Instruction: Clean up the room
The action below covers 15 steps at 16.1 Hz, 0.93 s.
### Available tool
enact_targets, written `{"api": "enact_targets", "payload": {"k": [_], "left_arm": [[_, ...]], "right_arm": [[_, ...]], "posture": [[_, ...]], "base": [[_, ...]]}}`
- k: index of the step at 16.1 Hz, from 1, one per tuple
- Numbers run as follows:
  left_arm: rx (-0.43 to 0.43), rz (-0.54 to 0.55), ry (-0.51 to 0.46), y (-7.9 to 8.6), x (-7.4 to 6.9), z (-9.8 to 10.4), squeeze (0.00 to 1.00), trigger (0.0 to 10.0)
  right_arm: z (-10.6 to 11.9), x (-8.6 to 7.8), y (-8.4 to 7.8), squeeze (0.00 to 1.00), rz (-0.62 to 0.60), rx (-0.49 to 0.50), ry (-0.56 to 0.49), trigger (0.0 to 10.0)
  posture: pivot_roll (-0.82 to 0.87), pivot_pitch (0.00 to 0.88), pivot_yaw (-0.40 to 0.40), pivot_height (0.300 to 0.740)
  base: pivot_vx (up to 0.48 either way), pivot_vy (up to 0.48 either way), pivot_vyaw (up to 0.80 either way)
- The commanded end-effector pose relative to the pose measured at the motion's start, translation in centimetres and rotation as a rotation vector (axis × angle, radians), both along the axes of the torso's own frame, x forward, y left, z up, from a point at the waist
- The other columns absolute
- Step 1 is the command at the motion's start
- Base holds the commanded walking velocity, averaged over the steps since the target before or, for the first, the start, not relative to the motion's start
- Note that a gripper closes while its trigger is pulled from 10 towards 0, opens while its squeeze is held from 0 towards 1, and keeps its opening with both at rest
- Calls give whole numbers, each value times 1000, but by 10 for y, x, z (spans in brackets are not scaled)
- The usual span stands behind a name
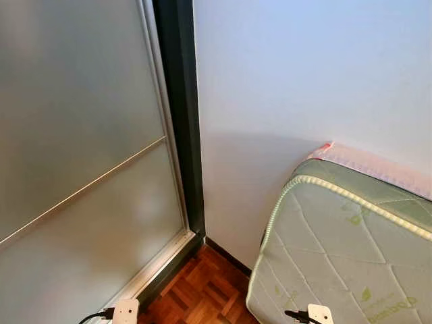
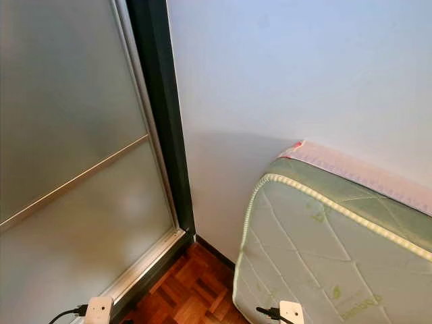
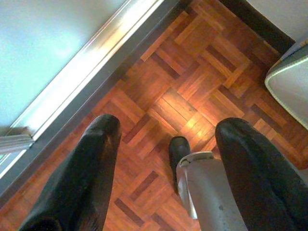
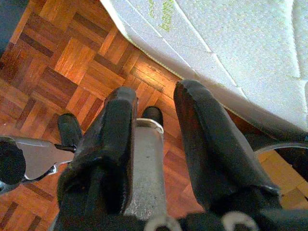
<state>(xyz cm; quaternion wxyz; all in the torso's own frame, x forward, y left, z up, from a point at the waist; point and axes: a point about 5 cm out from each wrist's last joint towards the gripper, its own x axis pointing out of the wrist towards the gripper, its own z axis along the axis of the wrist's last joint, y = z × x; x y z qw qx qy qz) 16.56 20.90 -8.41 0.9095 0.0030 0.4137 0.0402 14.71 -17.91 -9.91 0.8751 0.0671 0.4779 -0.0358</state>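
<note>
Both grippers hang released over bare parquet floor: the left gripper beside the frosted sliding door, the right gripper just beside the green quilted mattress. The mattress is cut off at the frame edge against the white wall; nothing to tidy lies between either pair of fingers.

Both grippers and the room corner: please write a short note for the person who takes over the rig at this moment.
Left gripper: open, holds nothing, hangs over the parquet floor beside the sliding door track.
Right gripper: open, holds nothing, hangs over the floor at the edge of the mattress.
Scene: the head faces a corner, with the frosted sliding door on the left, the white wall ahead and the green quilted mattress with pink bedding at its far edge on the right.
Done: cannot be judged from here.
Left: no item to tidy is in sight, so probably turn toward the room and look for one.
</note>
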Motion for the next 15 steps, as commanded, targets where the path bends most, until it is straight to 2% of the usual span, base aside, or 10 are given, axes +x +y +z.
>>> {"api": "enact_targets", "payload": {"k": [1, 3, 5, 15], "left_arm": [[-55, 58, 96, -7, 6, -3, 0, 10000], [-88, 85, 89, -8, 5, -3, 0, 10000], [-81, 83, 93, -9, 4, -4, 0, 10000], [-81, 83, 93, -9, 4, -4, 0, 10000]], "right_arm": [[30, 58, -27, 0, -43, 63, -132, 10000], [27, 52, -29, 0, -53, 51, -104, 10000], [25, 50, -30, 0, -39, 34, -84, 10000], [25, 50, -30, 0, -39, 34, -84, 10000]], "posture": [[134, 0, -126, 740], [123, 0, -128, 740], [126, 0, -136, 740], [126, 0, -136, 740]], "base": [[0, 0, 0], [0, 0, 0], [0, 0, 0], [0, 0, 0]]}}
